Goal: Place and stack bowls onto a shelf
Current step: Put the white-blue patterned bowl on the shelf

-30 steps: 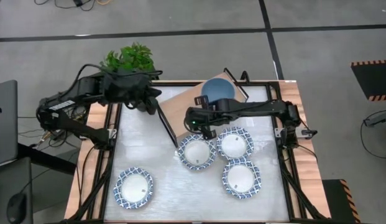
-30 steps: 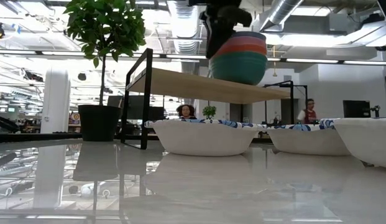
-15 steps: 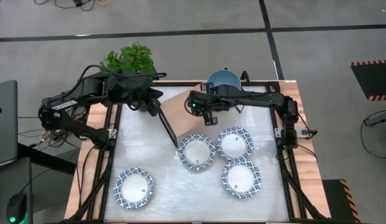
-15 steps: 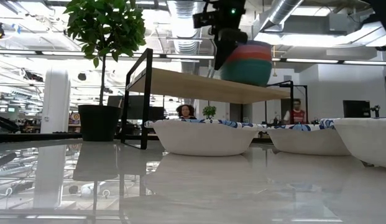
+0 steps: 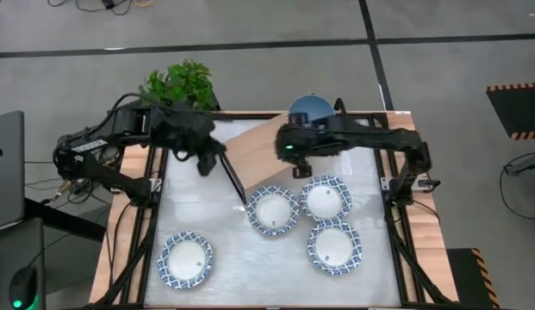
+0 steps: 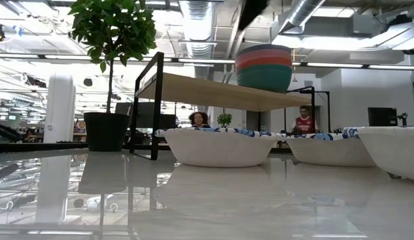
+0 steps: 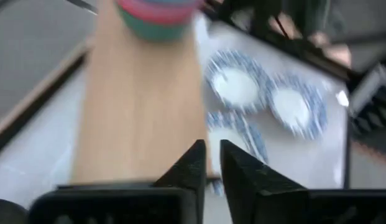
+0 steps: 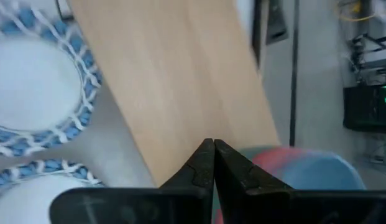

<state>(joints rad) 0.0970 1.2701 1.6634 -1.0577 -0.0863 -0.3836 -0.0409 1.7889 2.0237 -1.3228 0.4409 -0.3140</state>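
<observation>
The shelf (image 5: 254,146) is a light-wood board on black end frames (image 6: 153,107), lying aslant across the table's far part. At its far right end stands a stack of three bowls (image 6: 263,67), blue on pink-red on green, its bottom on the board (image 5: 308,110). Several white bowls with blue rims sit on the tabletop: one (image 5: 273,210) beside the shelf, two (image 5: 326,198) (image 5: 335,246) to its right, one (image 5: 184,259) near left. My right gripper (image 8: 212,144) hangs shut above the board, clear of the stack. My left gripper (image 7: 211,149) hovers shut over the shelf's left end.
A potted plant (image 5: 179,82) stands at the far left corner, to the left of the shelf. A laptop (image 5: 4,164) lies off the table's left side. People (image 6: 302,120) show in the room beyond. Bare tabletop (image 5: 250,267) lies at the near middle.
My right gripper, which stood against the stack's left side, has risen clear of it and gone a little toward the table's right edge. The stack has slid a short way toward the shelf's far right end, rocked, and now stands level. My left gripper has turned slightly toward the near edge.
</observation>
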